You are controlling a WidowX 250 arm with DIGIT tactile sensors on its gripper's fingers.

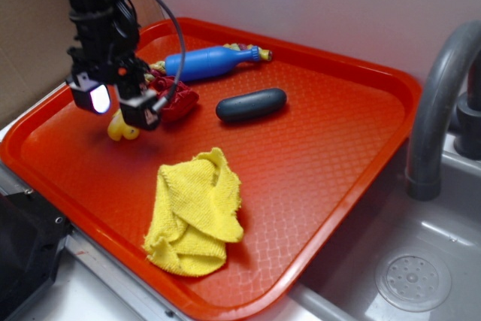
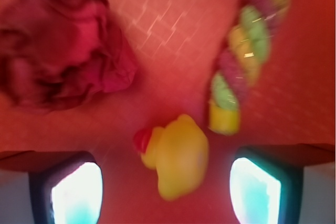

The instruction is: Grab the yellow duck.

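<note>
The yellow duck (image 1: 122,130) is small and glossy and sits on the red tray (image 1: 338,133) near its left edge. In the wrist view the duck (image 2: 178,156) lies on the tray between my two fingers, with its reddish beak to the left and a braided rope (image 2: 244,61) running away from it. My gripper (image 1: 120,107) hangs just above the duck with its jaws wide apart, one glowing pad (image 2: 76,192) on each side. Nothing is held.
A dark red ruffled fabric ball (image 1: 174,99) lies right beside the duck. Behind it lies a blue bottle (image 1: 210,62), and to its right a dark oval object (image 1: 252,104). A yellow terry cloth (image 1: 197,212) lies at the tray's front. A grey faucet (image 1: 440,103) and sink are on the right.
</note>
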